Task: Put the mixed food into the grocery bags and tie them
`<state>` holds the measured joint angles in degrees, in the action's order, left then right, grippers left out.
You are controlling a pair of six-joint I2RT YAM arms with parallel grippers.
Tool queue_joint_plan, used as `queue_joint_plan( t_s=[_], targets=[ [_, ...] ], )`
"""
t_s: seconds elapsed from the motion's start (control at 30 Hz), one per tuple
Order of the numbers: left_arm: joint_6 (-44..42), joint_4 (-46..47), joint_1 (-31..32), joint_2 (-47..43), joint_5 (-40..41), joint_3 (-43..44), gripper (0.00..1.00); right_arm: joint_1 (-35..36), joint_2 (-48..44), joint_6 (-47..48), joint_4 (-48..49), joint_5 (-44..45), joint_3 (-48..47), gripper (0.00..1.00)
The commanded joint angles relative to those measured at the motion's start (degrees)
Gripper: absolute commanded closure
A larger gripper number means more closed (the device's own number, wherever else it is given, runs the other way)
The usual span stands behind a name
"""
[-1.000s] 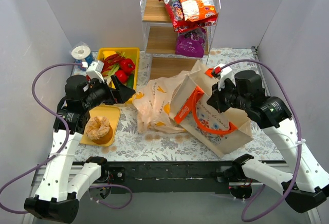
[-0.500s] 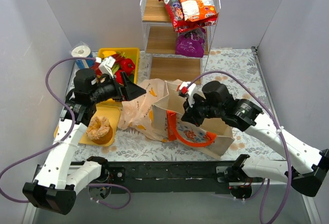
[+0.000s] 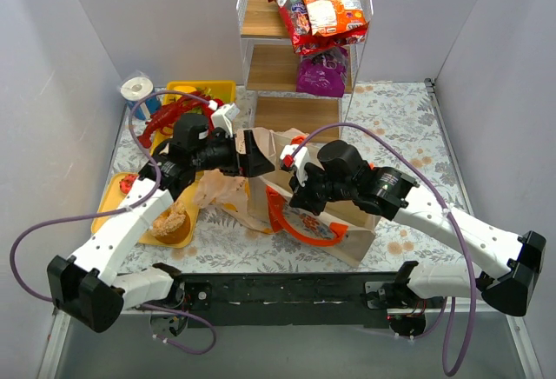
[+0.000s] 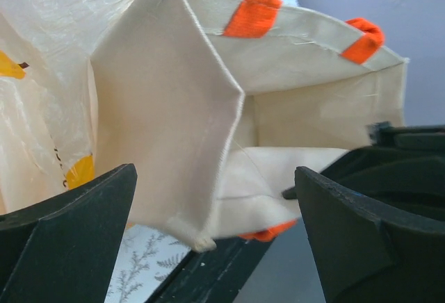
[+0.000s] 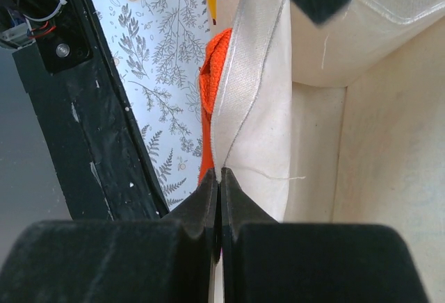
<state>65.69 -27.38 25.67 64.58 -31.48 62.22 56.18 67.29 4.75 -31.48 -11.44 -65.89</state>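
You'll find the beige tote standing near the front middle of the table; from above, both arms hide most of its mouth; the peach plastic bag lies crumpled just beside it on the left, partly covered. Only the right wrist view shows you the right gripper clenched on the tote's rim beside an orange handle; from overhead that pinch is hard to make out. The left wrist view looks into the tote's mouth between the spread fingers of the left gripper, which grasps nothing; the crisp packets and purple packet sit well apart, on the wire rack at the back.
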Motion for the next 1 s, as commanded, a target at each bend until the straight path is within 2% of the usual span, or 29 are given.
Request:
queue_joint_plan(
  t_s=[0.0,0.07,0.13,0.17,0.23,0.27,0.33,0.37,0.43,0.53,0.63,0.67,0.77,0.83,0.97],
  targets=[
    [-5.4,2.0,3.6,3.0,8.2,2.2,0.02,0.3,-0.5,0.2,2.1,1.0,0.0,0.99],
    [-6.0,3.6,4.5,4.4,9.7,2.1,0.02,0.5,-0.9,-0.2,2.0,1.1,0.1,0.99],
    [-6.5,5.2,5.6,5.3,10.1,1.8,0.11,0.5,-1.5,-1.1,1.7,1.3,0.0,0.99],
    [-7.4,6.5,6.0,6.2,10.2,1.3,0.33,0.5,-1.8,-1.5,1.6,1.5,-0.2,0.95],
    [-8.4,7.2,6.9,7.1,11.7,1.1,0.59,0.5,-2.6,-4.0,0.7,4.5,-2.7,0.77],
    [-9.1,7.6,7.2,7.2,12.4,0.4,0.82,0.4,-2.9,-4.3,0.3,6.2,-4.2,0.55],
    [-9.7,8.5,7.6,6.8,14.2,-0.7,0.96,0.4,-3.2,-8.3,-1.6,14.0,-11.3,0.38],
    [-10.1,9.8,7.6,6.4,14.3,-2.4,1.00,0.4,-3.2,-8.9,-2.9,16.6,-14.6,0.25],
    [-10.7,12.3,7.6,4.4,14.1,-4.5,1.00,0.4,-2.3,-8.9,-3.2,23.9,-23.7,0.18],
    [-10.8,14.4,7.6,2.0,13.6,-7.5,1.00,0.2,0.8,-5.0,-0.3,31.9,-31.3,0.07],
    [-10.8,14.9,7.6,1.7,14.3,-8.3,1.00,-1.3,6.2,0.4,4.1,37.5,-39.5,0.05],
    [-10.9,14.8,7.6,1.8,14.5,-8.3,1.00,-1.9,7.4,3.3,5.5,38.2,-42.5,0.06],
    [-11.1,14.1,7.6,2.5,14.3,-8.4,1.00,-6.2,12.7,7.2,11.7,39.1,-48.0,0.24],
    [-11.3,13.7,7.6,2.5,14.1,-8.6,1.00,-11.4,17.2,7.3,12.8,36.0,-51.8,0.25],
    [-11.1,13.5,7.6,1.6,14.2,-9.3,1.00,-16.4,22.8,9.0,16.2,32.3,-56.7,0.26]
  ],
)
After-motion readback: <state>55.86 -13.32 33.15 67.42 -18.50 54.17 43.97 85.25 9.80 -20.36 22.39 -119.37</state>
